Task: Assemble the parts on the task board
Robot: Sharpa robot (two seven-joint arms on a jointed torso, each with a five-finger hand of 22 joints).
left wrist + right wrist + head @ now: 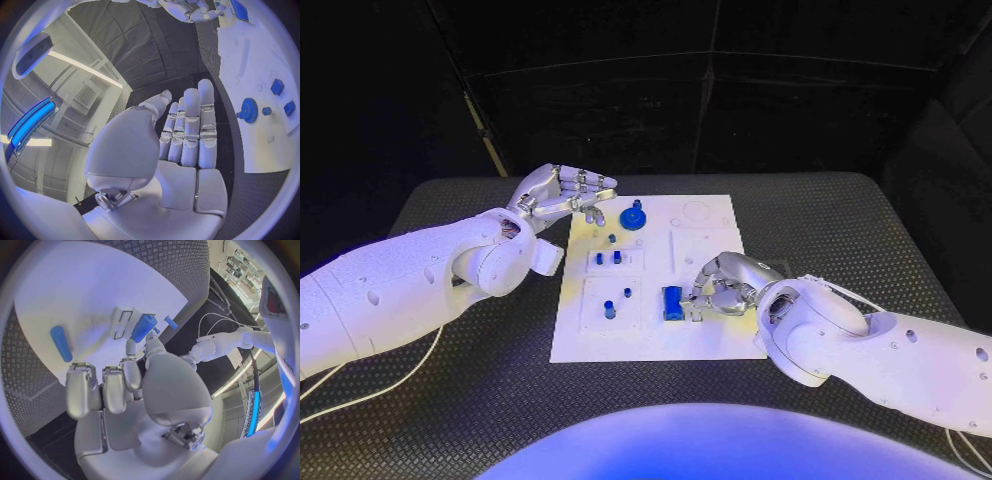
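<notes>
The right hand [718, 285] pinches a blue rectangular plastic block [674, 302] near the white task board's [711, 335] near edge, apparently seating it; pressing straight down seems next. The left hand [560, 196] hovers released at the far-left corner.

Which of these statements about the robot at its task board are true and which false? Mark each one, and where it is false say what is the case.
1. The left hand holds a blue part. False: it holds nothing, its fingers apart, at the far left corner of the task board.
2. The right hand touches a blue block with its fingertips. True.
3. A blue gear lies on the board near the left hand. True.
4. The board lies on a white table. False: the table is black.
</notes>
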